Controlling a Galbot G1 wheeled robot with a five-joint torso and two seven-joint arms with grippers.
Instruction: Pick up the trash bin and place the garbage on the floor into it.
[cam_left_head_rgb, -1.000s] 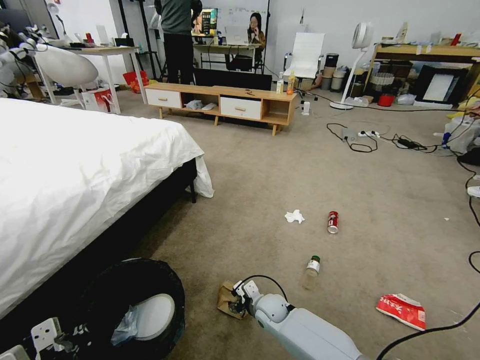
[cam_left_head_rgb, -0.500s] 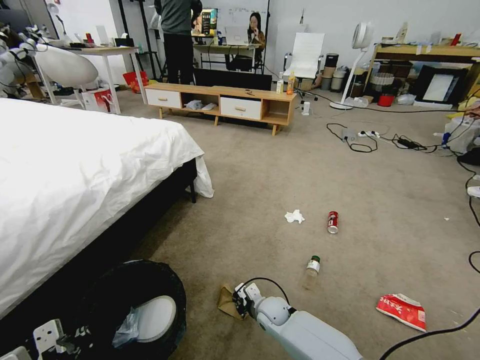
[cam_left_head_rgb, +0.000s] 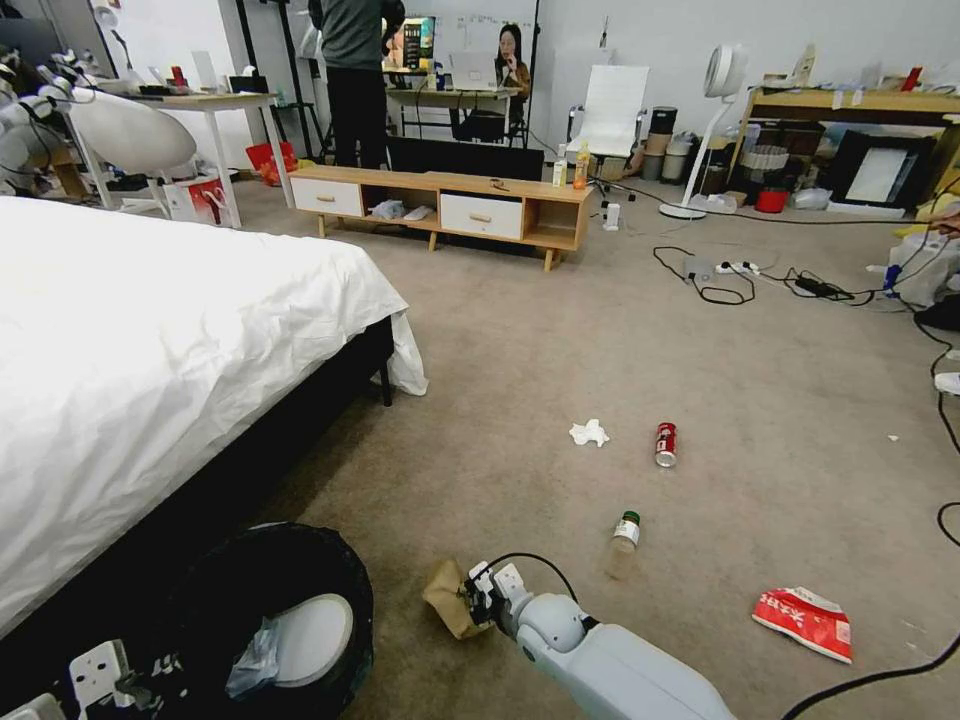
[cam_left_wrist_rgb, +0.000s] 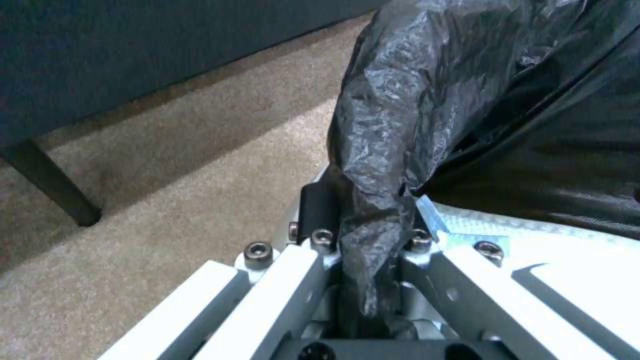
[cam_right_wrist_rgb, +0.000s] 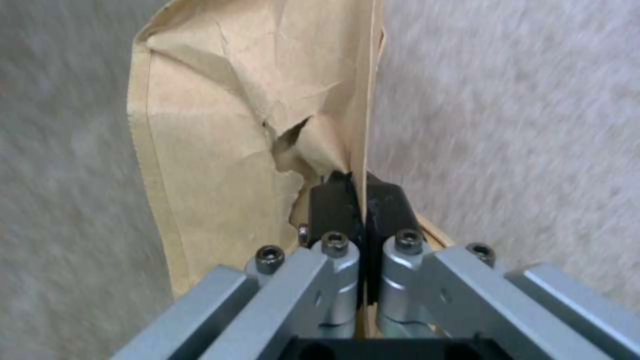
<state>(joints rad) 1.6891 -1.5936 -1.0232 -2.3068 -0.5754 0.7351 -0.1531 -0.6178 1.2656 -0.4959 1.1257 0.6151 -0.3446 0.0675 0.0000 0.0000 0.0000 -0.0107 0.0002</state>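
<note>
My left gripper (cam_left_wrist_rgb: 363, 220) is shut on the black-bag rim of the trash bin (cam_left_head_rgb: 270, 590), which hangs at the lower left of the head view; a pale blue mask (cam_left_head_rgb: 255, 655) lies inside. My right gripper (cam_right_wrist_rgb: 363, 200) is shut on a brown paper piece (cam_right_wrist_rgb: 220, 140), held at the carpet floor (cam_left_head_rgb: 750, 400) beside the bin (cam_left_head_rgb: 448, 598). On the carpet ahead lie a white tissue (cam_left_head_rgb: 589, 432), a red can (cam_left_head_rgb: 666, 444), a green-capped bottle (cam_left_head_rgb: 623, 540) and a red-white wrapper (cam_left_head_rgb: 805, 620).
A white-sheeted bed (cam_left_head_rgb: 150, 350) fills the left side. A low wooden TV cabinet (cam_left_head_rgb: 440, 208) stands at the back with drink bottles (cam_left_head_rgb: 580, 165) on it. Cables (cam_left_head_rgb: 760, 280) trail across the right floor, near a fan (cam_left_head_rgb: 715, 130) and cluttered shelves.
My right gripper has closed on the brown paper. The bin has dropped a little lower in the view.
</note>
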